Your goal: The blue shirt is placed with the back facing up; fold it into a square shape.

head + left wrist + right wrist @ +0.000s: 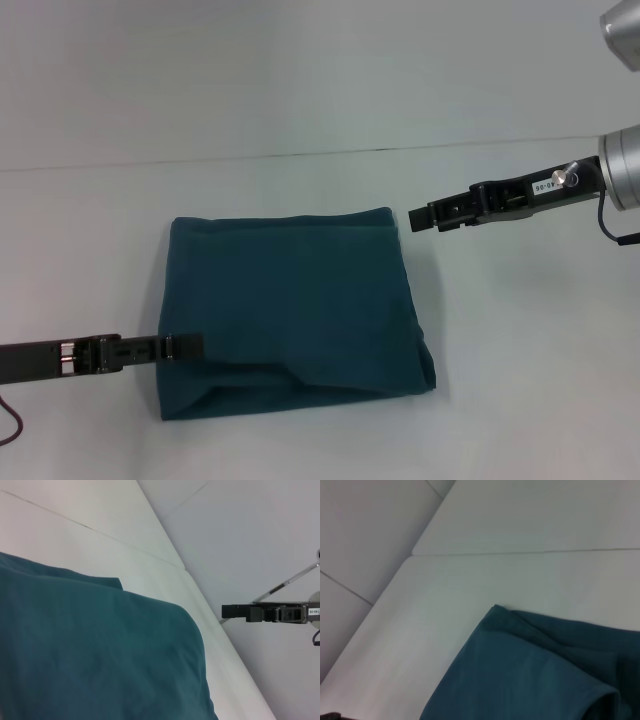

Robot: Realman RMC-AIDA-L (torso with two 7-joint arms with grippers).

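The left gripper (190, 346) reaches in low from the robot's left, its dark fingers open, tips hovering at the left edge of the blue shirt (295, 310) over the cloth — whether any fabric is pinched between them cannot be told from the head view. The right gripper (418, 218) hangs in the air just beside the shirt's far right corner, apart from the cloth and holding nothing; its fingers are partly open, though no gap shows in the left wrist view, where the right gripper (226, 612) appears as a narrow black bar against the pale background. The shirt lies on the white table (520, 380) in front of the robot, folded into a compact, roughly square block — plain teal side up, with an overlapping flap along its near edge and a small bulge at the near right corner. In the right wrist view a layered corner of the shirt (540, 670) rests flat on the table surface (445, 610).
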